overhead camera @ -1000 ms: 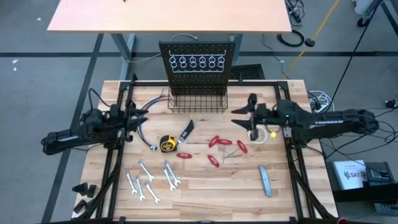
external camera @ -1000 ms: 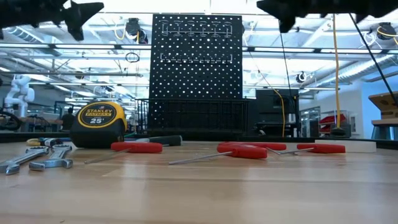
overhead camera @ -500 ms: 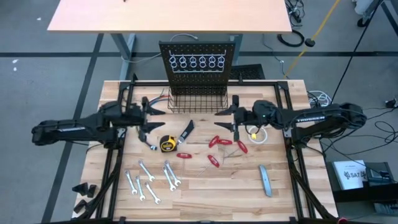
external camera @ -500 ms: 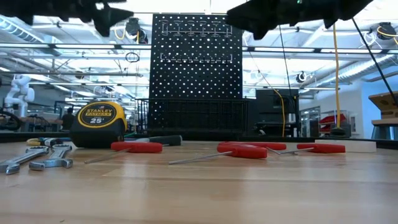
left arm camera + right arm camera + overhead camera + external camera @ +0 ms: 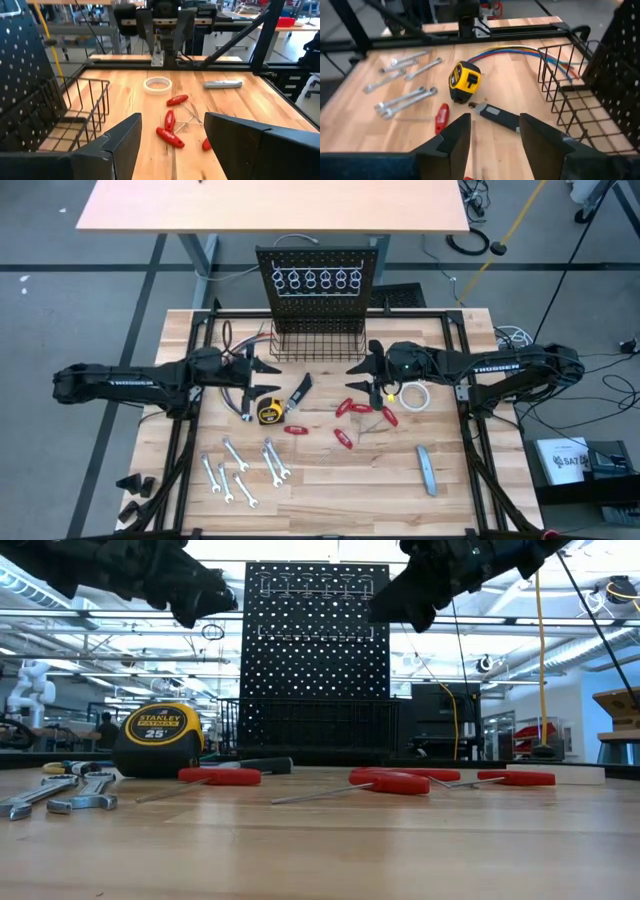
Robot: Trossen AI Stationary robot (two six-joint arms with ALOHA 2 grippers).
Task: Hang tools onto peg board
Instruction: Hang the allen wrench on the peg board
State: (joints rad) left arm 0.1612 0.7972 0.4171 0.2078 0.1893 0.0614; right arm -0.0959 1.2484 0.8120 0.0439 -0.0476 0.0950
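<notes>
Left pincer: fingers spread, holding nothing; it hovers above the surface just beside the black wire basket and over the coloured wires.
Wrenches: six silver pieces lie loose at the near left of the surface, well apart from either arm.
Tape measure: yellow, resting just beside the black-handled knife, under and a little ahead of the left pincer.
Peg board: upright at the far edge, ring holders bare; nothing hangs there yet.
Red-handled tools: five pieces scattered mid-surface with thin shafts crossing.
Right pincer: fingers spread, empty, poised above the red handles near the basket's right corner.
Tape roll: white, flat beside the right arm.
Grey bar: alone at the near right.
Risk, crowding: both pincers meet near the basket front, so a shared reach could make the arms collide.
Risk, tangle: the crossed shafts could drag a neighbour along when one red handle lifts.
Risk, wires: a low left descent might snag the coloured wires instead of a tool.
</notes>
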